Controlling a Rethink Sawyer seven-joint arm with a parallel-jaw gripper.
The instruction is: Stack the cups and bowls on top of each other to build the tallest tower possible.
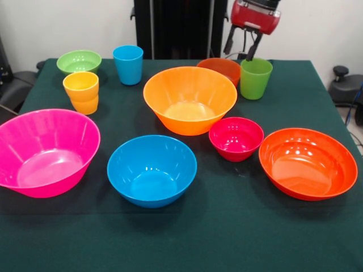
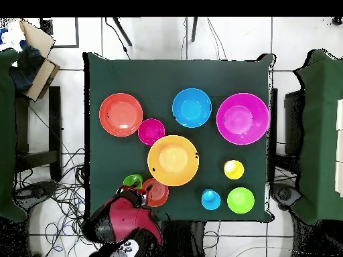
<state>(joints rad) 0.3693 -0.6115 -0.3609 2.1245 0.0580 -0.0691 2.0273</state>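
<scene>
Green-clothed table (image 1: 238,238) holds seven bowls (image 1: 190,99) and three cups (image 1: 128,64).

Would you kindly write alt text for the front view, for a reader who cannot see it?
Seven bowls and three cups sit unstacked on a green table, the big orange bowl in the middle. The gripper hangs above the green cup at the back.
</scene>
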